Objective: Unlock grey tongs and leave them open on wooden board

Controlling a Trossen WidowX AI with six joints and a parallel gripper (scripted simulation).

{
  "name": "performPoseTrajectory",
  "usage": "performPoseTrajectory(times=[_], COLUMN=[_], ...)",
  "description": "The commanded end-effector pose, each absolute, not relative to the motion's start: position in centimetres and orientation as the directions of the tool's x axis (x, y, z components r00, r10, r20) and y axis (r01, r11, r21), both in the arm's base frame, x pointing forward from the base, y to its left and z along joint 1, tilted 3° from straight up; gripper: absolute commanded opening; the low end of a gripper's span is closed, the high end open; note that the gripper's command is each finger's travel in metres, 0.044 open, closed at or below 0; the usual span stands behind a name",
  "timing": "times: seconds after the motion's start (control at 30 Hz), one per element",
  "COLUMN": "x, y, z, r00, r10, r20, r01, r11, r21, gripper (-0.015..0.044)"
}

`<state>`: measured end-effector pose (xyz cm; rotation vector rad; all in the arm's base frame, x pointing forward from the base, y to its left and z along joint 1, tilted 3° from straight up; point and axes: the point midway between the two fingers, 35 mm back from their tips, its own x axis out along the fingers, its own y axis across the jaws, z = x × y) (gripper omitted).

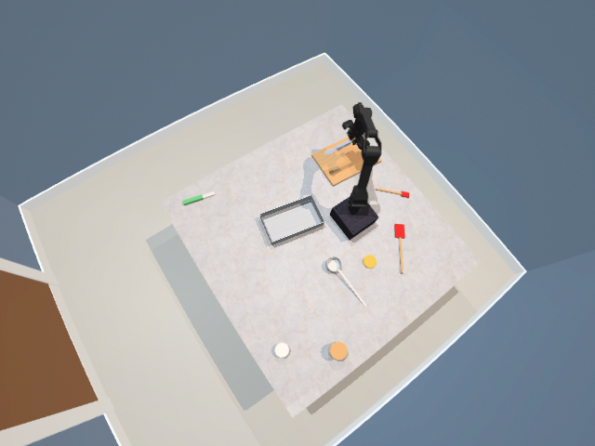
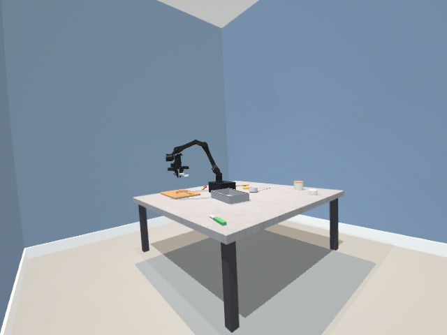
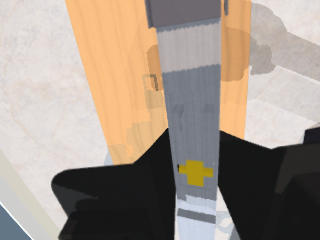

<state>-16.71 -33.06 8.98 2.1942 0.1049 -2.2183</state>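
My gripper (image 1: pixel 354 138) (image 2: pixel 177 174) (image 3: pixel 186 131) points down and is shut on the grey tongs (image 1: pixel 340 146) (image 2: pixel 184 175) (image 3: pixel 192 95). It holds them in the air, well above the wooden board (image 1: pixel 321 159) (image 2: pixel 167 195) (image 3: pixel 92 55). The tongs lie about level across the fingers, with a yellow cross-shaped mark between the fingers in the wrist view. A dark block caps their upper end there. Whether the lock is on or off cannot be told. The roasting tin (image 1: pixel 267 231) (image 2: pixel 238 197) stands empty near the arm's base.
A green-handled tool (image 1: pixel 192 199) (image 2: pixel 219 220) lies at the left. A small red-headed tool (image 1: pixel 404 194) and a red spatula (image 1: pixel 400 231) lie right of the base. A ladle-like pan (image 1: pixel 333 265), a yellow disc (image 1: pixel 369 261), a white pot (image 1: pixel 282 350) and an orange-lidded jar (image 1: pixel 337 350) are farther off.
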Motion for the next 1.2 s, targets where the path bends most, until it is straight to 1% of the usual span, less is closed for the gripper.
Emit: performPoseTrajectory(times=[0.0, 1.17], x=[-16.7, -16.9], y=[-33.3, -33.7], z=[9.3, 3.9], r00=[-0.005, -0.006], r10=[0.021, 0.021], r20=[-1.000, -1.000], r01=[0.066, 0.066], r11=[-0.998, -0.998], r21=[-0.021, -0.021], gripper=[-0.0150, -0.0150])
